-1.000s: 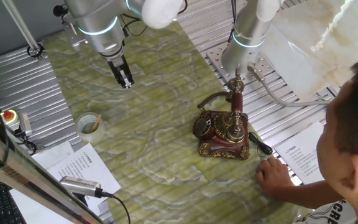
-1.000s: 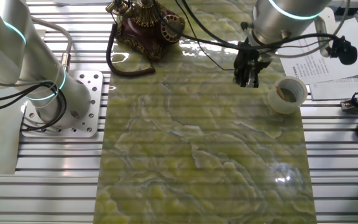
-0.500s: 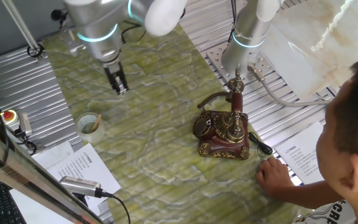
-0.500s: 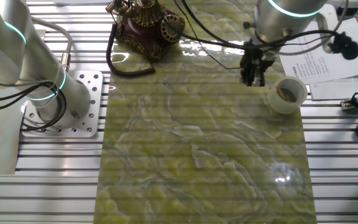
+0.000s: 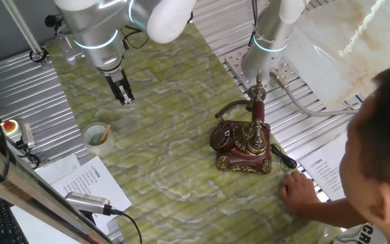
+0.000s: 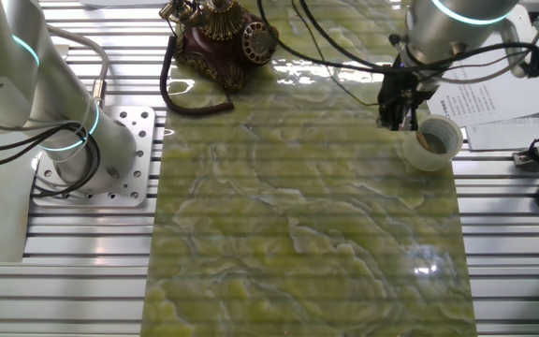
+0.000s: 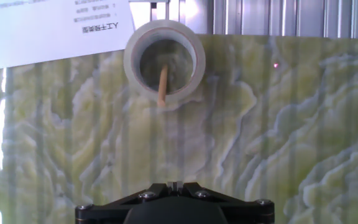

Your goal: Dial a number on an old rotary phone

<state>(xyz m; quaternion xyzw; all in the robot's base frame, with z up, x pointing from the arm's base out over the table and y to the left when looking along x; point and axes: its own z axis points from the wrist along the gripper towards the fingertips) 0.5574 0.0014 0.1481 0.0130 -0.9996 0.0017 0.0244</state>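
The gripper (image 5: 124,95) has moved since the earlier pictures: in one fixed view it went further left and away from the phone (image 5: 244,144), and in the other fixed view it came closer to the tape roll (image 6: 431,142), now just beside it. The jaws look together in both fixed views. The phone has not moved. It stands near one edge of the green marble mat (image 5: 175,156), well apart from the gripper, with its handset on the cradle and the black cord (image 6: 181,94) lying beside it.

There is one phone, one tape roll and one gripper. Two printed sheets are seen, one (image 5: 87,179) near the roll and one (image 5: 327,173) by the person's hand (image 5: 296,191). In the hand view the roll (image 7: 164,60) lies ahead, with a thin stick (image 7: 162,84) inside it.
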